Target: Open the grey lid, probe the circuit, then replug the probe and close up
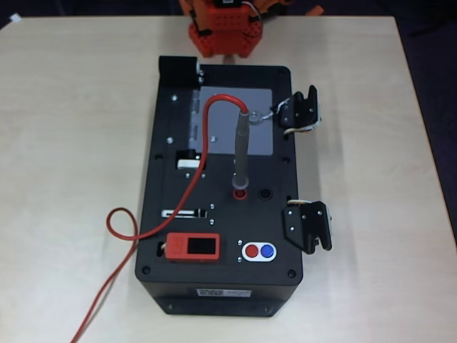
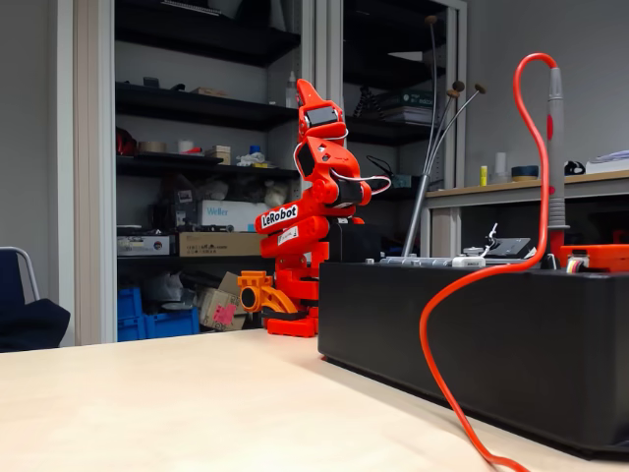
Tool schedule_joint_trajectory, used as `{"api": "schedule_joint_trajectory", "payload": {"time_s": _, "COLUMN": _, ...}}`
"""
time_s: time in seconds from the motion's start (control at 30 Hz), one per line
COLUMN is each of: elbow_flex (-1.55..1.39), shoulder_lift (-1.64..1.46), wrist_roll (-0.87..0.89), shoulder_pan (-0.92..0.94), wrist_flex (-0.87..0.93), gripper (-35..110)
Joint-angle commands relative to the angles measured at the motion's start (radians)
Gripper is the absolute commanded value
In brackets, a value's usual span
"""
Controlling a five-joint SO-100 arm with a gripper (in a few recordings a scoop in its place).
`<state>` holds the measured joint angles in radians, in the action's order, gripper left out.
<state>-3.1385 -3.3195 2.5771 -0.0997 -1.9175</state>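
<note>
The grey lid (image 1: 223, 143) lies flat and closed on the black box (image 1: 214, 286), its small knob (image 1: 255, 116) near the right edge. The circuit is hidden under it. The probe (image 1: 241, 153) stands upright, its tip plugged into the red round socket (image 1: 239, 193); its red cable (image 1: 203, 153) arcs over the lid and trails off the box to the table's front left. In the fixed view the probe (image 2: 556, 157) rises at the right. My orange arm (image 2: 305, 216) is folded at the far end of the box, and its gripper (image 2: 307, 94) points up, shut and holding nothing, well away from lid and probe.
On the box's near part sit a red device with a black screen (image 1: 193, 248) and red and blue buttons (image 1: 259, 251). Two black latches (image 1: 300, 111) (image 1: 308, 226) jut from the right side. A cable loop (image 1: 121, 225) lies on the wooden table (image 1: 64, 143).
</note>
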Motion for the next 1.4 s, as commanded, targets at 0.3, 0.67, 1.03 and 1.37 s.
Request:
{"api": "schedule_joint_trajectory", "payload": {"time_s": 0.3, "elbow_flex": -0.003, "shoulder_lift": -0.002, "wrist_roll": -0.408, "shoulder_pan": 0.153, "wrist_flex": -0.018, "gripper": 0}}
{"api": "schedule_joint_trajectory", "payload": {"time_s": 0.67, "elbow_flex": -0.003, "shoulder_lift": -0.002, "wrist_roll": -1.243, "shoulder_pan": 0.147, "wrist_flex": 0.002, "gripper": 0}}
{"api": "schedule_joint_trajectory", "payload": {"time_s": 1.03, "elbow_flex": 0.074, "shoulder_lift": -0.002, "wrist_roll": -0.939, "shoulder_pan": 0.186, "wrist_flex": 0.492, "gripper": 0}}
{"api": "schedule_joint_trajectory", "payload": {"time_s": 1.37, "elbow_flex": 0.324, "shoulder_lift": -0.014, "wrist_roll": -0.690, "shoulder_pan": 0.241, "wrist_flex": 1.221, "gripper": 0}}
